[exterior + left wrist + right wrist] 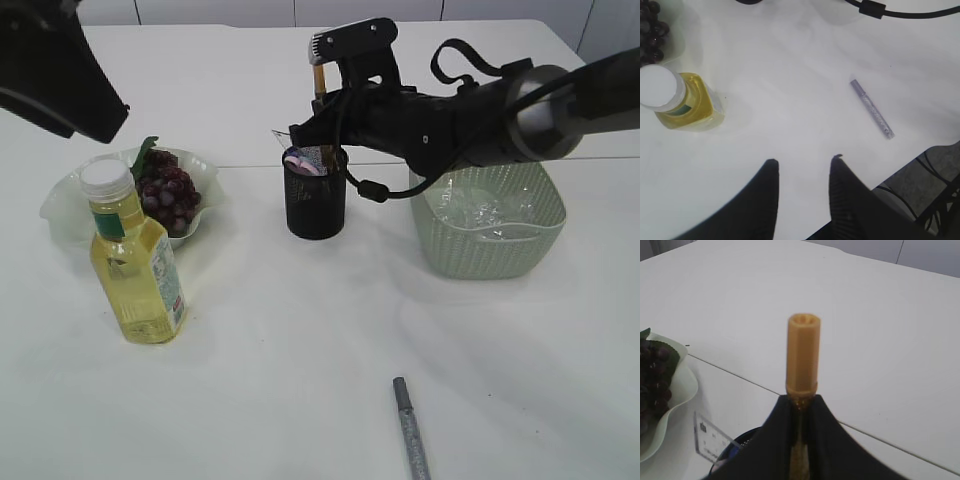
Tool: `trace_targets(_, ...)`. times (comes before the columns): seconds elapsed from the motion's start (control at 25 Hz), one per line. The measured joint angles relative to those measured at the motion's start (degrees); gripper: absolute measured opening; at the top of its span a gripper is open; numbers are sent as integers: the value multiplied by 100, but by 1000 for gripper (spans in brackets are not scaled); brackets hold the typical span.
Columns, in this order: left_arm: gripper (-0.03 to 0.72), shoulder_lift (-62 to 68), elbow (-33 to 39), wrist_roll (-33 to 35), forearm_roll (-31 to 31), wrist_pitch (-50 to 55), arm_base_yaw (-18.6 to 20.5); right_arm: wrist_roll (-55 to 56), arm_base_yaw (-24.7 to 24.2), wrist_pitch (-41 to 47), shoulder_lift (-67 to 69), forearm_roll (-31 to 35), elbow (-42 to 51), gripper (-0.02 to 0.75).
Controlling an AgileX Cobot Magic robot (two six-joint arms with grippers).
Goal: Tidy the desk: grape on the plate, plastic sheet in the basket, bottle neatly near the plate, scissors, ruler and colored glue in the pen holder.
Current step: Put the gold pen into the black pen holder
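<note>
My right gripper (320, 118) is shut on a gold colored glue pen (802, 355), held upright just above the black mesh pen holder (316, 205). Pink scissors handles (302, 162) and a clear ruler (712, 440) stick out of the holder. A silver colored glue pen (872, 109) lies on the table at the front. The grape bunch (168, 192) sits on the pale green plate (60, 205). The bottle (135, 265) of yellow liquid stands upright right beside the plate. The crumpled plastic sheet (480, 212) lies in the green basket (490, 250). My left gripper (804, 162) hangs open and empty above the table.
The left arm's dark body (55, 70) fills the exterior view's top left corner, above the plate. A black cable (900, 12) hangs from the right arm. The table's edge (920, 155) shows at the lower right of the left wrist view.
</note>
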Motion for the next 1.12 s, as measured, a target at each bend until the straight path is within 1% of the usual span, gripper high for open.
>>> trace_targets(0.08, 254, 0, 0, 0, -13, 0, 0, 0, 0, 0, 0, 102, 0, 49)
trace_targets(0.16, 253, 0, 0, 0, -68, 0, 0, 0, 0, 23, 0, 298, 0, 76)
trace_targets(0.36, 254, 0, 0, 0, -128, 0, 0, 0, 0, 147, 0, 496, 0, 229)
trace_targets(0.48, 253, 0, 0, 0, -128, 0, 0, 0, 0, 421, 0, 518, 0, 281)
trace_targets(0.68, 253, 0, 0, 0, -141, 0, 0, 110, 0, 855, -17, 540, -5, 300)
trace_targets(0.84, 253, 0, 0, 0, -141, 0, 0, 134, 0, 1014, -199, 557, -5, 301)
trace_targets(1.0, 253, 0, 0, 0, 56, 0, 0, 148, 0, 1150, -512, 567, -5, 301)
trace_targets(1.12, 253, 0, 0, 0, 91, 0, 0, 158, 0, 1615, -756, 567, -5, 301)
